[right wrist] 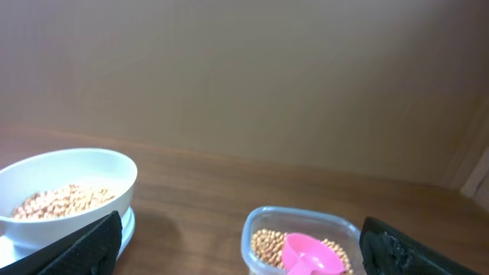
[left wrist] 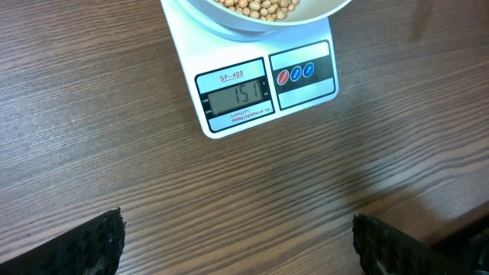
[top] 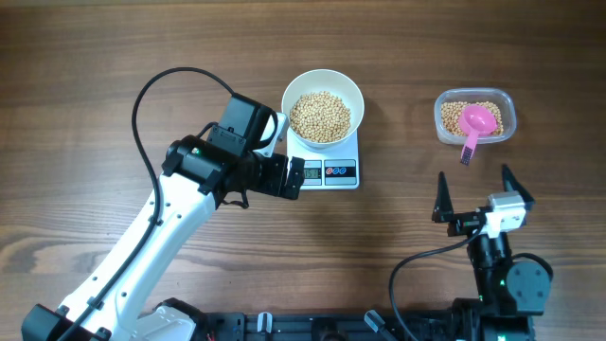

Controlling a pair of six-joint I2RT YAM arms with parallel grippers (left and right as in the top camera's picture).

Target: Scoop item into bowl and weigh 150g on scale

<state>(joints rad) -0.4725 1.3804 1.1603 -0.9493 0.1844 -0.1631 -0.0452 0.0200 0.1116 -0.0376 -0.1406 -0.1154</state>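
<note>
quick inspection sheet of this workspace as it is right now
surface: wood-grain table, no stray beans seen
job's things: bowl of beans sits on the scale; display reads 151
clutter: clear tub holding more beans and a pink scoop
grippers: left gripper open and empty beside the scale; right gripper open and empty, below the tub
cables: black cable loops over the left arm; another by the right arm's base
surroundings: plain wall behind the table

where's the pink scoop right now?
Overhead view: the pink scoop lies in the clear tub of beans, far right of the table, just beyond the open right end effector.
</note>
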